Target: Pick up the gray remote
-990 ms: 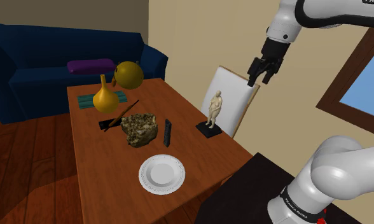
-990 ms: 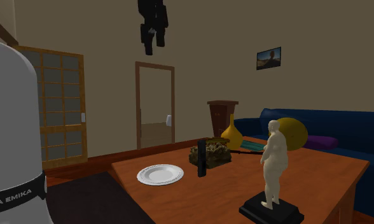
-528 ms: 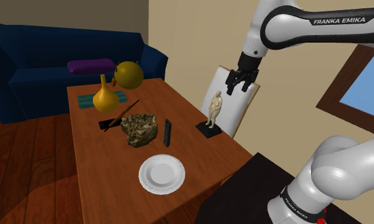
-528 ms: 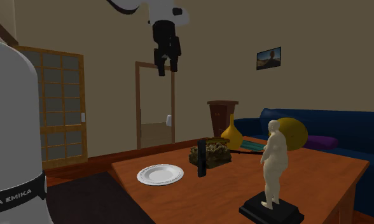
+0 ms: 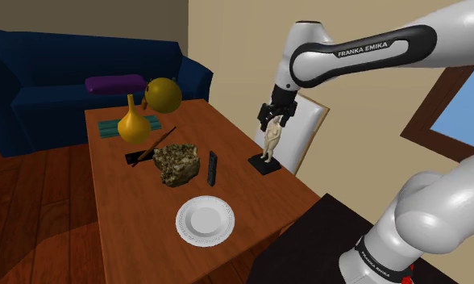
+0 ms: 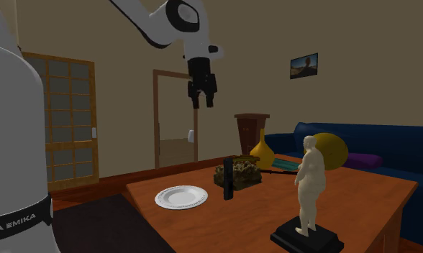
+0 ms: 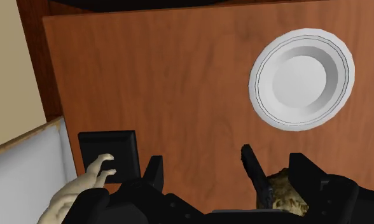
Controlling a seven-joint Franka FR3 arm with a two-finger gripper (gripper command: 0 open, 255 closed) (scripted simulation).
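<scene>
The remote (image 5: 212, 168) is a dark gray slim bar standing on end beside a mottled rock (image 5: 177, 164) in the middle of the wooden table (image 5: 147, 226). It stands upright in the second exterior view (image 6: 228, 178). My black gripper (image 5: 272, 123) hangs open high above the table, in front of the figurine's head in the shoulder view, well apart from the remote. From the second exterior view the gripper (image 6: 203, 100) is seen high over the plate and remote. In the wrist view the remote (image 7: 252, 172) lies between the spread fingers (image 7: 304, 167), far below them.
A white plate (image 5: 204, 219) lies near the table's front edge. A pale figurine (image 5: 271, 139) on a black base stands at the shoulder view's right edge of the table. A yellow vase (image 5: 134, 123), a yellow ball (image 5: 163, 95) and a dark stick (image 5: 153, 146) sit farther back. A blue sofa (image 5: 58, 77) stands behind.
The arm has swung the gripper down and toward the shoulder view's left, from beside the wall to just over the figurine. Nothing on the table has moved.
</scene>
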